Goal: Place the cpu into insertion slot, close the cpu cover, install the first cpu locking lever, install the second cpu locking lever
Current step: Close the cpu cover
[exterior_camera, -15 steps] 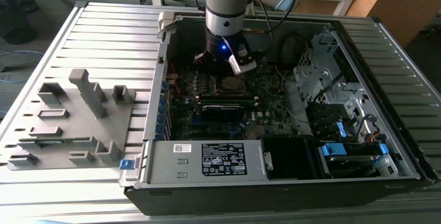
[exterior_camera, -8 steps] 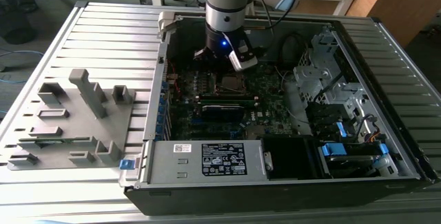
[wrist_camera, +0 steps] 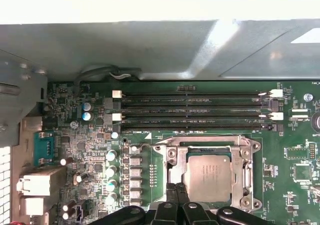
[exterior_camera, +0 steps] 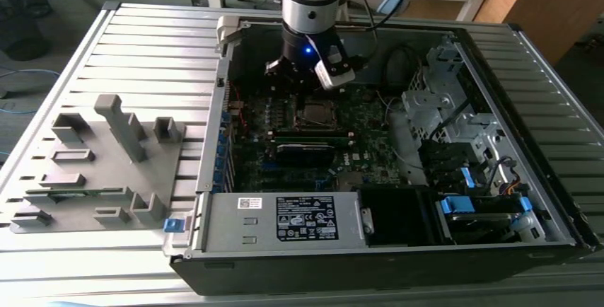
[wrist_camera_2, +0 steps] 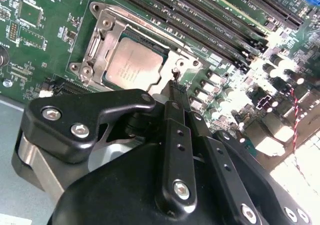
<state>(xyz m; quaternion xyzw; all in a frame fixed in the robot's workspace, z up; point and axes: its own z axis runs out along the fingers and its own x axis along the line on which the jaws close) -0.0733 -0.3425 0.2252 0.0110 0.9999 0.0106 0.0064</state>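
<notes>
Just past your jaw tips, the cpu (wrist_camera_2: pixel 134 62) sits in the insertion slot (wrist_camera: pixel 210 151), with the cpu cover (wrist_camera_2: pixel 102 37) lying flat around it. Your gripper (wrist_camera_2: pixel 175 87) has its jaws pressed together, holding nothing.

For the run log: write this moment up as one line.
cpu: seated | cpu cover: down around cpu | gripper: shut, holding nothing, tips at cover's edge
</notes>
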